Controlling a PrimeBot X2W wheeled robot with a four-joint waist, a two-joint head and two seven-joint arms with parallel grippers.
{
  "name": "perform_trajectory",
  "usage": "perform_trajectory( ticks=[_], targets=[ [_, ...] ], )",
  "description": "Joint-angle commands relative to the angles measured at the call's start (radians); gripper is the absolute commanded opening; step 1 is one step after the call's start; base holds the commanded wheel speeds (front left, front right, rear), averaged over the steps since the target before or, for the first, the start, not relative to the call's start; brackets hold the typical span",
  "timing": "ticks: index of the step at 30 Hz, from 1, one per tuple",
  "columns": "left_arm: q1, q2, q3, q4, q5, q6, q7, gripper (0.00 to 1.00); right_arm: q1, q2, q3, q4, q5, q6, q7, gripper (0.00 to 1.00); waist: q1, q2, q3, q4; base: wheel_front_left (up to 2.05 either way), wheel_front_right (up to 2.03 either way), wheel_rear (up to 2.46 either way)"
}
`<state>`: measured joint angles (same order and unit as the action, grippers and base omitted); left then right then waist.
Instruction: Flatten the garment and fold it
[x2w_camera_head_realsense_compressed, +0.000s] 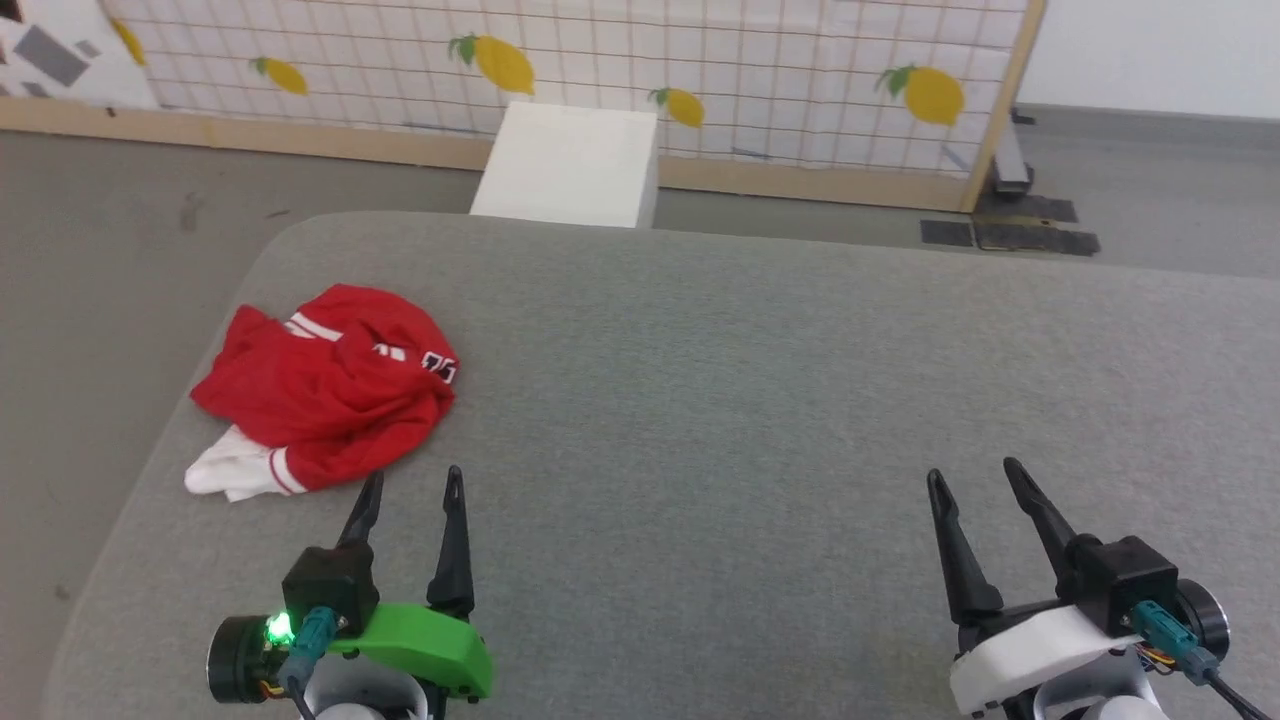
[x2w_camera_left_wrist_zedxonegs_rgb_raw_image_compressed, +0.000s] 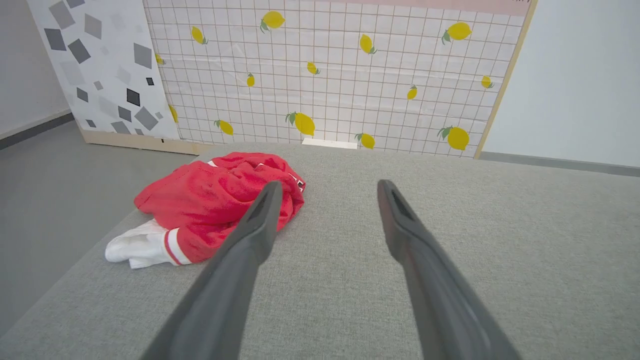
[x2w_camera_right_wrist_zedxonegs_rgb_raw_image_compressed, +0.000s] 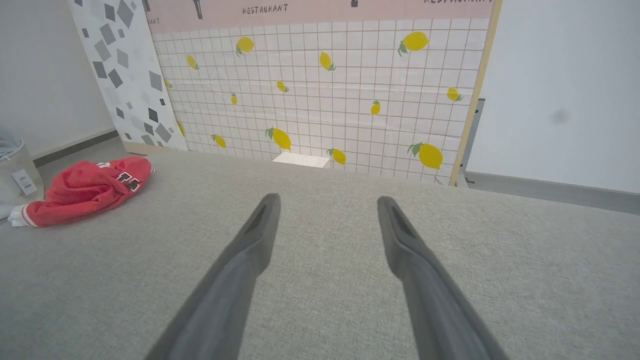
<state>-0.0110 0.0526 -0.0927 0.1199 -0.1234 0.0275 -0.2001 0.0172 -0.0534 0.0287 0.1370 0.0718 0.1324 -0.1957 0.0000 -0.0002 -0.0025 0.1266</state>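
Garment lies bunched near the table's left edge, so left gripper and right gripper wait wide open, empty

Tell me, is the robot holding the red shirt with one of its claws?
No, nothing is held. The left gripper and the right gripper are open and empty. The red shirt lies crumpled on the grey table, past the left gripper.

The left gripper is held with its two dark fingers spread wide above the grey table, nothing between them. The crumpled red garment is seen just beyond the left finger, a white sleeve poking out near the table's edge.
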Motion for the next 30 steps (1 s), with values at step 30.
perform_trajectory(
  ticks=[30],
  targets=[
    [0.024,-0.002,-0.024,0.052,-0.02,-0.004,-0.062,1.0,0.024,0.003,0.047,0.024,0.06,-0.002,-0.066,1.0,0.0,0.0002,-0.017,0.292,0.0,0.0,0.0]
  ],
)
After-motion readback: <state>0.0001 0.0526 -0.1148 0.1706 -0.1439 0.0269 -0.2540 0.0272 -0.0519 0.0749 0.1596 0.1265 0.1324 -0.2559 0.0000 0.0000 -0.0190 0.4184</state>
